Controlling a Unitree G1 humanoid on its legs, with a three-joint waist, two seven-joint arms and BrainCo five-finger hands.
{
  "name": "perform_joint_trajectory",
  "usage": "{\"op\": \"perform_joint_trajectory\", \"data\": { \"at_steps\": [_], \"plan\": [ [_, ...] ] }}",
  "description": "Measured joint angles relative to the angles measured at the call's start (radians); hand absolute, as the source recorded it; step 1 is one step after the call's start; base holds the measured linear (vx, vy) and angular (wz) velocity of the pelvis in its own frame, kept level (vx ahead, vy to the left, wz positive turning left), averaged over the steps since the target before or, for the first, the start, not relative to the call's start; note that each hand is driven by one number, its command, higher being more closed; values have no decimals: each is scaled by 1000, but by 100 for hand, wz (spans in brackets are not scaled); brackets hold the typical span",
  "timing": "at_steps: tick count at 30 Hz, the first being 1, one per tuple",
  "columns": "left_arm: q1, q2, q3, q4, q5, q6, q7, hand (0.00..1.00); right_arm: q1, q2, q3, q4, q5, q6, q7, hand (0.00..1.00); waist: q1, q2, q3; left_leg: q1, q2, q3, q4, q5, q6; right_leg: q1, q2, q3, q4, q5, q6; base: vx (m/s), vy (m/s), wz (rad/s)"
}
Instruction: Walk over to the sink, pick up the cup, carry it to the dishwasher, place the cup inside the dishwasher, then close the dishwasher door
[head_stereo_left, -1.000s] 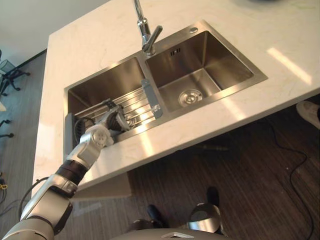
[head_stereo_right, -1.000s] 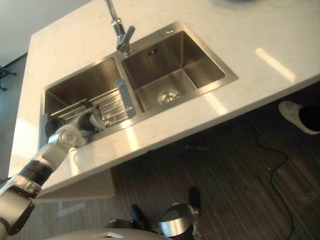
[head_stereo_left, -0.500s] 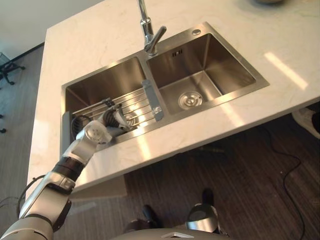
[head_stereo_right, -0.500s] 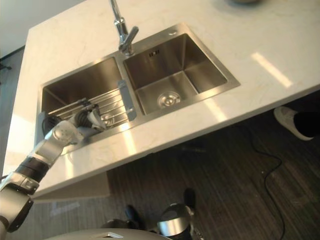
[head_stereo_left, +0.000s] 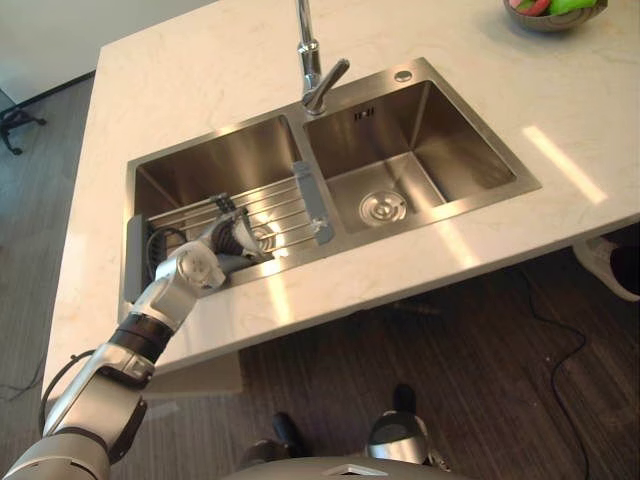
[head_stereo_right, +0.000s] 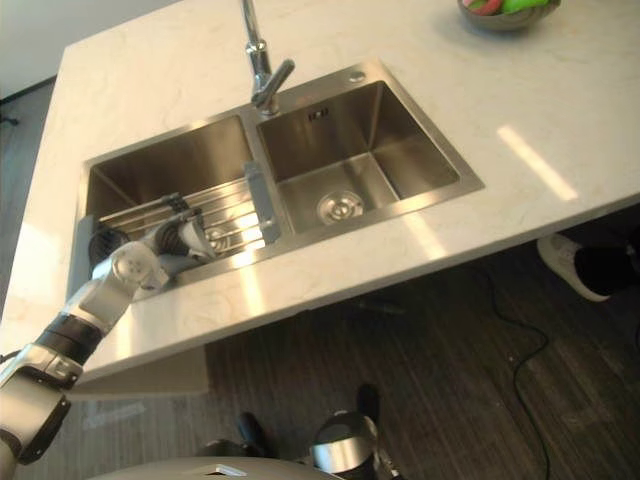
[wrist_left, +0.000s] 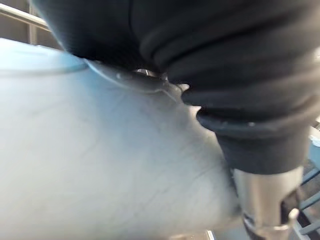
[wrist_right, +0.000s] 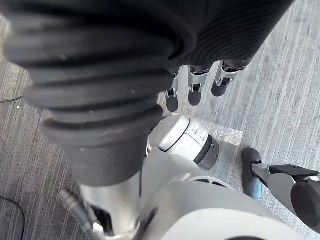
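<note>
We see the left hand (head_stereo_left: 232, 236) reaching over the table's (head_stereo_left: 420, 270) edge into the sink's (head_stereo_left: 200, 165) left basin, at the cup (head_stereo_left: 263, 238) on the wire rack (head_stereo_left: 285, 205). We cannot tell whether its fingers grip it. The right hand (wrist_right: 194, 87) hangs over the floor (wrist_right: 280, 100), fingers relaxed.

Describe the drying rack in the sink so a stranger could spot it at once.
Find the double steel sink set in the pale countertop. In its left basin, the rack spans the near half between two grey end strips. Its row of parallel metal rods sets it apart from the smooth basin walls, and the left hand reaches in over it.
</note>
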Motion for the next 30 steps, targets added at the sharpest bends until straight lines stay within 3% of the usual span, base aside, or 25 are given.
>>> {"op": "perform_joint_trajectory", "data": {
  "at_steps": [6, 8, 18, 19, 30],
  "plan": [
    [20, -28, -4, 12, 100, 7, 33, 0, 1, 0, 22, 0, 0, 1, -13, 0, 1, -18, -21, 6, 3, -1, 1, 0, 0, 4, 3, -1, 0, -1, -2, -23, -2, 0],
    [24, -37, -4, 29, 119, 33, 55, 0, 2, 1, 31, -1, 0, 1, -17, 0, 1, -22, -32, 6, 5, -2, 3, 0, 0, 5, 4, -2, 0, -2, -2, -34, -4, 0],
    [56, -51, 10, 71, 132, 62, 101, 0, 5, 0, 38, -2, -1, 3, -16, 0, 2, -22, -57, 10, 15, -6, 18, -4, 1, 25, 11, -18, 0, -7, -5, -19, -5, 4],
    [58, -59, 12, 71, 140, 71, 106, 100, 5, 0, 38, -1, -1, 3, -17, 0, 3, -22, -57, 12, 15, -7, 18, -4, 1, 28, 11, -20, 0, -7, -4, -10, 1, 3],
    [66, -80, 44, 114, 162, 53, 127, 100, 5, -4, 38, -2, -39, 3, -15, 0, 8, -24, -59, 23, 20, -7, 30, -14, -1, 47, 13, -22, 0, -11, -5, -1, 0, 0]
  ]
}}
